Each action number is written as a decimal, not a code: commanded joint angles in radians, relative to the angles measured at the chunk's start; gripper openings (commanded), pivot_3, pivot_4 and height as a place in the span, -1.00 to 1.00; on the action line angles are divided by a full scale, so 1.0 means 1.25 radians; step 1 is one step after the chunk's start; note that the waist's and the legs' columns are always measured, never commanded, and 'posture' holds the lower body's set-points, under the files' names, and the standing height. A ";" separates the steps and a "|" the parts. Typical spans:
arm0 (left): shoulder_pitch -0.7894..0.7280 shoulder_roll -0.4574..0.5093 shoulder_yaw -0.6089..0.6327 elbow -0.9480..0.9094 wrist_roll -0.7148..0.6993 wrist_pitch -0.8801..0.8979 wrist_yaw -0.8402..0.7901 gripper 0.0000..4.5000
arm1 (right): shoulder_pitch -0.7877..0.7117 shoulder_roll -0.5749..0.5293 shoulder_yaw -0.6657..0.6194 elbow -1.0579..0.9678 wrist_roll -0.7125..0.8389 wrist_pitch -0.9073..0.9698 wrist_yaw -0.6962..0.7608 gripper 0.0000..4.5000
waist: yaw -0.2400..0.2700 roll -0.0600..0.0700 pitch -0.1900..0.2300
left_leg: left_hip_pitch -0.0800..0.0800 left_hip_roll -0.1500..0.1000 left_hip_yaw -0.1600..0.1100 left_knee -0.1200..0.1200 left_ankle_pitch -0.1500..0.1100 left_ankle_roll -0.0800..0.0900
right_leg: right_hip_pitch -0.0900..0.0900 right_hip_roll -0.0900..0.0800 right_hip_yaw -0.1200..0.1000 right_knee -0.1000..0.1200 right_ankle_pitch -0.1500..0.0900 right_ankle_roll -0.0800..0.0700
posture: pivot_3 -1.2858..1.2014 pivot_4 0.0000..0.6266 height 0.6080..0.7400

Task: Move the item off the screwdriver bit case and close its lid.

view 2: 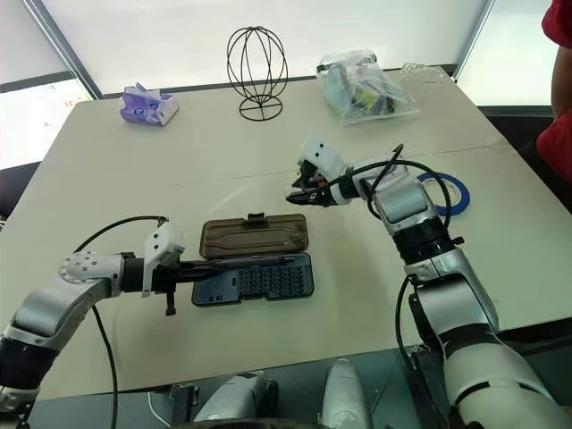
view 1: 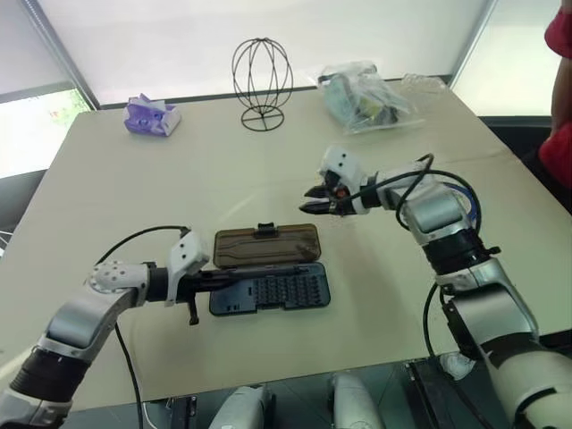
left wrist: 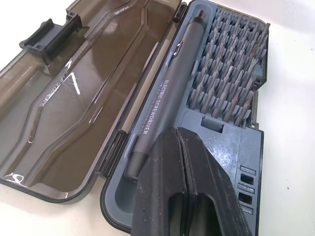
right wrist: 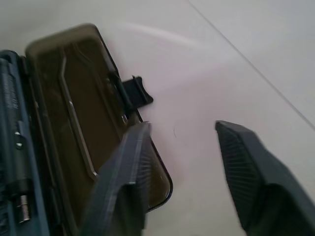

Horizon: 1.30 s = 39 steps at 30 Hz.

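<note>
The screwdriver bit case lies open on the table, its grey-blue tray (view 1: 273,290) nearer me with rows of bits and a grey electric screwdriver (left wrist: 170,98). The smoky-brown lid (view 1: 266,245) lies flat behind the tray, its black latch (right wrist: 138,92) on the far edge. My left gripper (left wrist: 181,135) is shut, its tips over the tray's left end beside the screwdriver. Above the table, just past the lid's far right corner, my right gripper (right wrist: 182,130) hangs open with nothing between its fingers. The item, a blue tape ring (view 2: 444,193), lies flat on the table behind my right forearm.
A black wire globe stand (view 1: 263,82) stands at the back centre. A clear plastic bag (view 1: 365,96) lies back right and a purple packet (view 1: 150,116) back left. A person in red (view 1: 559,134) stands at the table's right edge.
</note>
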 commanded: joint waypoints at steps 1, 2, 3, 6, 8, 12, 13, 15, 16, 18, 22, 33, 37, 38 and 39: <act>0.045 0.005 -0.021 -0.015 0.025 0.023 0.002 -1.00 | -0.052 0.021 0.013 0.055 -0.022 -0.053 0.007 0.52 | -0.001 0.000 0.000 | 0.000 0.000 0.000 0.000 0.000 0.000 | 0.000 0.000 0.000 0.000 0.000 0.000 | 0.03 -0.52 1.00; 0.051 0.006 -0.017 -0.024 0.022 0.028 0.003 -1.00 | -0.060 0.029 0.017 0.077 -0.028 -0.065 0.007 0.52 | -0.002 0.000 0.000 | 0.000 0.000 0.000 0.000 0.000 0.000 | 0.000 0.000 0.000 0.000 0.000 0.000 | 0.03 -0.52 1.00; 0.060 0.011 -0.014 -0.036 0.019 0.031 -0.001 -1.00 | -0.069 0.037 0.019 0.101 -0.033 -0.075 0.007 0.52 | -0.002 0.000 0.000 | 0.000 0.000 0.000 0.000 0.000 0.000 | 0.000 0.000 0.000 0.000 0.000 0.000 | 0.03 -0.52 1.00; 0.073 0.016 -0.007 -0.056 0.019 0.041 -0.001 -1.00 | -0.085 0.053 0.019 0.152 -0.043 -0.096 0.011 0.52 | -0.002 0.000 0.000 | 0.000 0.000 0.000 0.000 0.000 0.000 | -0.001 0.000 0.000 0.000 0.000 0.000 | 0.03 -0.52 1.00; 0.077 0.020 -0.010 -0.055 0.038 0.036 0.003 -1.00 | -0.094 0.064 0.019 0.182 -0.049 -0.107 0.014 0.52 | -0.001 0.000 0.000 | 0.000 0.000 0.000 0.000 0.000 0.000 | 0.000 0.000 0.000 0.000 0.000 0.000 | 0.03 -0.52 1.00; 0.073 0.020 -0.018 -0.039 0.060 0.024 0.010 -1.00 | -0.112 0.096 0.020 0.235 -0.052 -0.112 0.033 0.52 | -0.002 0.000 0.000 | 0.000 0.000 0.000 0.000 0.000 0.000 | 0.000 0.000 0.000 0.000 0.000 0.000 | 0.03 -0.52 1.00; 0.072 0.018 -0.019 -0.036 0.063 0.023 0.011 -1.00 | -0.118 0.108 0.020 0.253 -0.054 -0.113 0.036 0.52 | -0.002 0.000 0.000 | 0.000 0.000 0.000 0.000 0.000 0.000 | 0.000 0.000 0.000 0.000 0.000 0.000 | 0.03 -0.52 1.00; 0.074 0.016 -0.022 -0.028 0.071 0.017 0.013 -1.00 | -0.130 0.130 0.027 0.292 -0.063 -0.117 0.045 0.52 | -0.003 0.000 0.000 | 0.000 0.000 0.000 0.000 0.000 0.000 | 0.000 0.000 0.000 0.000 0.000 0.000 | 0.03 -0.52 1.00; 0.076 0.015 -0.023 -0.025 0.073 0.014 0.014 -1.00 | -0.135 0.139 0.030 0.309 -0.068 -0.119 0.049 0.52 | -0.004 0.001 0.000 | 0.001 0.000 0.000 0.000 0.000 0.000 | 0.000 0.000 0.000 0.001 0.000 0.000 | 0.03 -0.52 1.00; 0.082 0.013 -0.023 -0.022 0.077 0.009 0.019 -1.00 | -0.141 0.163 0.044 0.365 -0.090 -0.139 0.049 0.52 | -0.006 0.001 0.000 | 0.001 0.000 0.000 0.000 0.000 0.000 | 0.000 0.000 0.000 0.001 0.000 0.000 | 0.03 -0.52 1.00; 0.096 0.006 -0.022 -0.021 0.080 0.002 0.031 -1.00 | -0.150 0.194 0.062 0.465 -0.129 -0.191 0.050 -0.09 | -0.006 0.001 0.000 | 0.001 0.000 0.000 0.000 0.000 0.000 | 0.000 0.000 0.000 0.001 0.000 0.000 | 0.03 -0.52 1.00; 0.143 -0.002 -0.005 -0.028 0.085 -0.010 0.057 -1.00 | -0.127 0.200 0.101 0.575 -0.228 -0.374 0.052 -0.98 | -0.018 0.009 -0.015 | 0.017 0.001 0.000 -0.009 0.000 0.000 | 0.011 0.001 0.000 0.000 0.000 -0.001 | 0.03 -0.52 1.00; 0.136 -0.008 -0.009 -0.021 0.088 -0.009 0.061 -1.00 | -0.121 0.188 0.102 0.583 -0.247 -0.429 0.031 -1.00 | -0.019 0.010 -0.018 | 0.017 0.001 0.000 -0.009 0.000 0.000 | 0.011 0.001 0.000 0.000 0.000 -0.001 | 0.03 -0.52 1.00; 0.131 -0.010 -0.012 -0.016 0.090 -0.010 0.062 -1.00 | -0.122 0.185 0.097 0.587 -0.247 -0.433 0.024 -1.00 | -0.019 0.010 -0.019 | 0.017 0.001 0.000 -0.009 0.000 0.000 | 0.011 0.001 0.000 0.000 0.000 -0.001 | 0.03 -0.52 1.00; 0.126 -0.013 -0.014 -0.011 0.092 -0.011 0.063 -1.00 | -0.125 0.180 0.093 0.591 -0.248 -0.438 0.016 -1.00 | -0.019 0.010 -0.019 | 0.017 0.001 0.000 -0.009 0.000 0.000 | 0.012 0.001 0.000 0.000 0.000 -0.001 | 0.03 -0.52 1.00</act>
